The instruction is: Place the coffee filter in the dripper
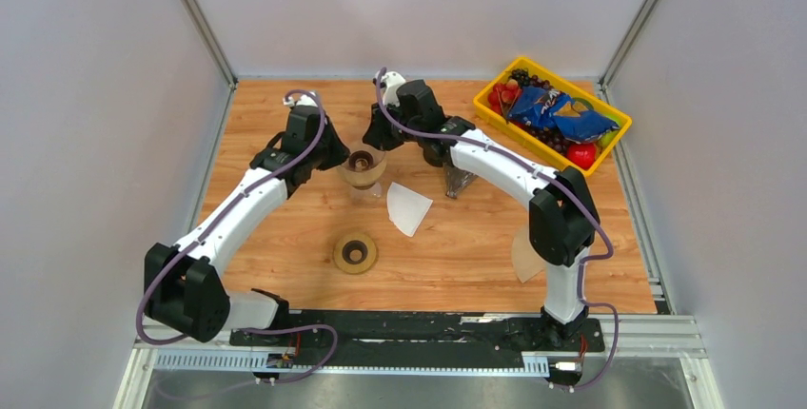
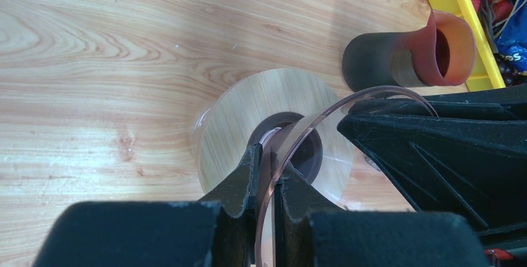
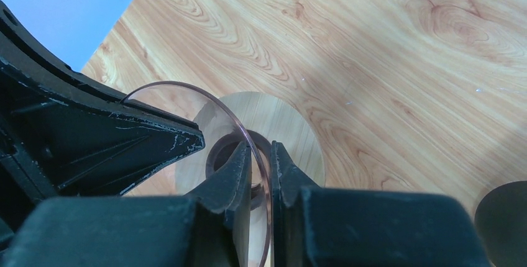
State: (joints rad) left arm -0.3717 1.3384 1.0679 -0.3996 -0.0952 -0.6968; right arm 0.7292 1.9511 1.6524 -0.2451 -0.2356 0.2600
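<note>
Now left hand [image 2: 267, 159] and right hand [image 3: 261, 150] both pinch the dripper [image 1: 363, 177] rim

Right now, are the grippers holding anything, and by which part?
Both are shut on the clear dripper, at its thin upper rim: the left gripper on one side, the right gripper on the opposite side.

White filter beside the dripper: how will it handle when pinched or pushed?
Coffee filter looks like thin paper lying flat on the table, so probably floppy and very light. Pushed, it likely slides rather than lifts; a firm pinch may crease it.
</note>
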